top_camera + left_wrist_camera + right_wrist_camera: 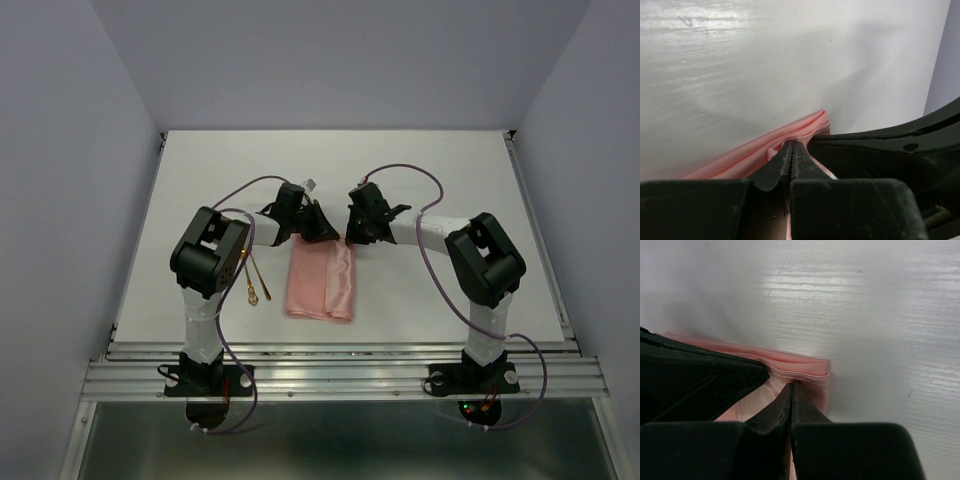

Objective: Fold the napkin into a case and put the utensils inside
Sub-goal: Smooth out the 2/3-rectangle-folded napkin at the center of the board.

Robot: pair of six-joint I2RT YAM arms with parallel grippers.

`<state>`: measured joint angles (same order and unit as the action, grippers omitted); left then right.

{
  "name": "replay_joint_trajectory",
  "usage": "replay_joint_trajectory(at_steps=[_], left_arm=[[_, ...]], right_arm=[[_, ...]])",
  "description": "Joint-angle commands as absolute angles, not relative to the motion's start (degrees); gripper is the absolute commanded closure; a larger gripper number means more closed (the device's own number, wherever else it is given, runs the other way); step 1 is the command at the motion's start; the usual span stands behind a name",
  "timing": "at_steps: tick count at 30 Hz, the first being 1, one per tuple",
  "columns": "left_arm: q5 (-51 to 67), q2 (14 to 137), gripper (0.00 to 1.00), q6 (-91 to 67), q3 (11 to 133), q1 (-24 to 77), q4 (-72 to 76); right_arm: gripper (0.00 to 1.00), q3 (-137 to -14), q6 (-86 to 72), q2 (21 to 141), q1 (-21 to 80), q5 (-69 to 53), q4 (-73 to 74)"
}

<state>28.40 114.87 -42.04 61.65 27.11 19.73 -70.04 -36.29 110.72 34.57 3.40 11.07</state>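
Top external: L gripper (331, 236), R gripper (351, 239) pinch napkin (320, 285) far edge.

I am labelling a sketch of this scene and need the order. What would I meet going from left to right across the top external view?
The left arm's black elbow joint → the two slender gold metal utensils → the salmon-pink folded cloth napkin → the right arm's black elbow joint.
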Motion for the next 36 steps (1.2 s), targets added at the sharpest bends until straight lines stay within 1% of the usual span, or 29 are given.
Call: replay_joint_trajectory(at_steps=[1, 5, 9, 14, 19, 22, 28, 30, 36], left_arm=[[26.54, 117.42, 0.92, -41.13, 63.19, 26.89, 20.04], [26.37, 118.12, 0.92, -41.13, 62.93, 26.72, 19.86], [26.63, 118.04, 0.92, -41.22, 62.49, 26.37, 20.13], [26.72, 117.69, 0.92, -41.04, 62.14, 26.19, 20.21], [26.72, 117.6, 0.92, -41.04, 61.88, 25.93, 20.13], [26.63, 117.33, 0.92, -41.04, 61.7, 25.93, 20.21], [26.37, 116.81, 0.92, -40.96, 60.91, 25.93, 19.95], [26.28, 116.63, 0.92, -41.04, 60.56, 25.93, 19.95], [26.28, 116.89, 0.91, -41.13, 60.29, 25.93, 20.13]], right_arm=[[0.98, -70.4, -34.63, 107.42, 34.89, 3.16, 13.71], [0.96, -68.56, -35.15, 103.2, 34.89, 3.95, 13.89], [0.96, -66.62, -36.21, 101.52, 34.89, 3.96, 12.75], [0.96, -66.27, -36.74, 103.88, 34.89, 2.64, 11.61], [0.97, -66.18, -36.48, 108.8, 34.89, 1.85, 10.2], [0.98, -65.83, -36.39, 108.98, 34.89, 2.11, 10.55], [0.98, -64.25, -36.12, 100.3, 36.04, 5.62, 12.13], [0.97, -62.58, -36.65, 97.31, 37.87, 5.89, 12.22], [0.97, -57.05, -40.69, 96.41, 44.37, 6.77, 10.47]])
